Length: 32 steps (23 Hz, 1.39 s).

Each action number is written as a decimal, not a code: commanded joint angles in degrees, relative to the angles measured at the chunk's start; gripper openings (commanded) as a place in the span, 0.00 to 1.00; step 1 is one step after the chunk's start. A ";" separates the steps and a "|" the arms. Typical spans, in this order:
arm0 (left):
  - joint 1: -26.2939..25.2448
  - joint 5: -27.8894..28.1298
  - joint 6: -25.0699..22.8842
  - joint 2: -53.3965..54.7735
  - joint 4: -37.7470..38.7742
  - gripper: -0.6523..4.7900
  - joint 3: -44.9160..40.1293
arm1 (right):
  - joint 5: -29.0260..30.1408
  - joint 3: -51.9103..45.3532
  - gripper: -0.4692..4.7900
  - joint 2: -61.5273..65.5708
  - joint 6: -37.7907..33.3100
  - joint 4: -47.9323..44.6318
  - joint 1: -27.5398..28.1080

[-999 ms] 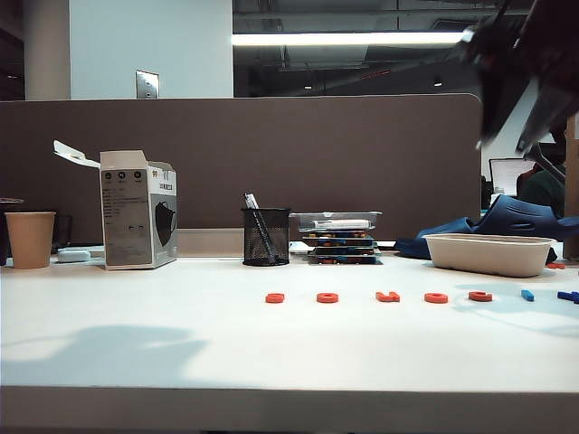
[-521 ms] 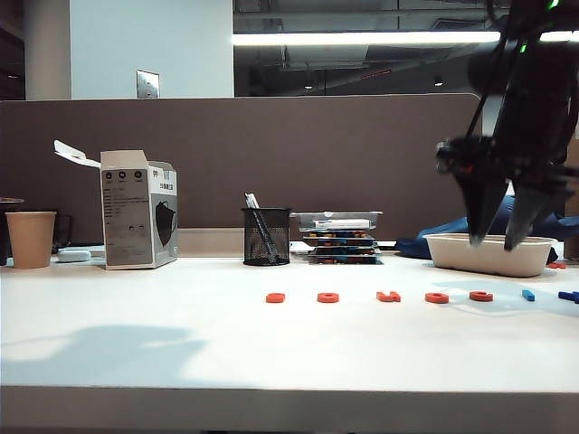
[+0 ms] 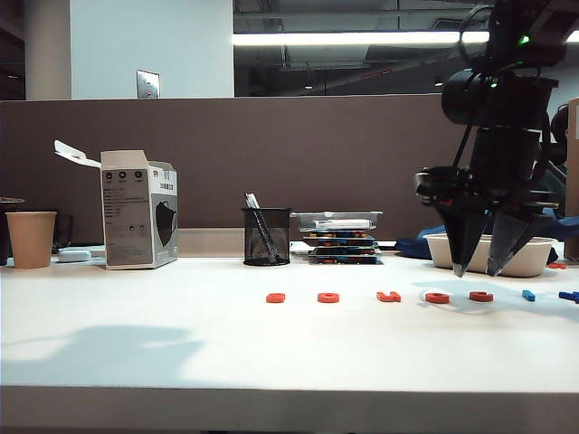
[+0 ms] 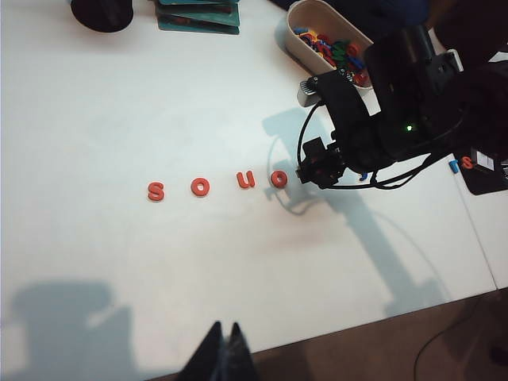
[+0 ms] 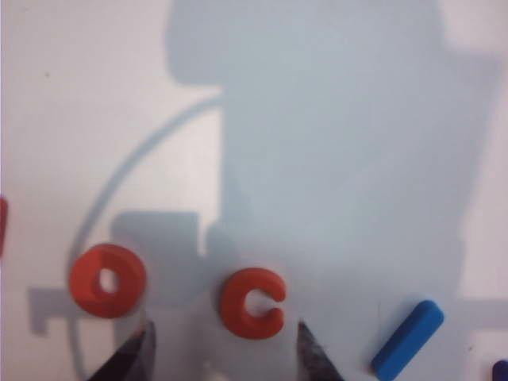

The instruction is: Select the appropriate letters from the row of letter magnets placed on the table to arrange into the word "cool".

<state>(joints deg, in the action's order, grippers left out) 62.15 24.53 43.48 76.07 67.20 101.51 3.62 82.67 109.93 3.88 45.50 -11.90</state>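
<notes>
**Right gripper over the C, nothing held**

Watch the O (image 5: pixel 107 280) beside the C (image 5: pixel 252 302): one right fingertip (image 5: pixel 131 357) sits close to it, so a skewed descent could nudge it or knock the C out of line. The right gripper (image 3: pixel 477 269) hangs at the frame's right with jaws wide, straddling the C, empty. The left gripper (image 4: pixel 224 359) is at the bottom edge, pinched together, empty. The row lies mid-table (image 3: pixel 136 334).

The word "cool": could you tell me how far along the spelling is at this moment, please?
Nothing is placed yet: the letter magnets lie in their row on the table. In hand: the right gripper, open, hangs above the orange C, not touching. The left gripper is shut, away from the row. All four letters remain.
</notes>
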 commanded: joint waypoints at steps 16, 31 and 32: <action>-0.11 0.31 -0.20 -0.22 1.44 0.12 0.13 | -1.14 0.33 0.51 3.28 0.72 -1.05 0.07; -0.11 0.31 -0.20 -0.22 1.40 0.11 0.13 | -1.11 0.33 0.48 4.79 0.70 0.37 0.07; -0.11 0.33 -0.20 -0.22 1.40 0.11 0.13 | -1.14 0.33 0.48 4.81 0.70 0.59 0.07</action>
<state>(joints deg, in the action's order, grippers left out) 62.15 24.56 43.44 76.09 68.64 101.49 2.37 83.29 114.04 4.43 44.86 -11.75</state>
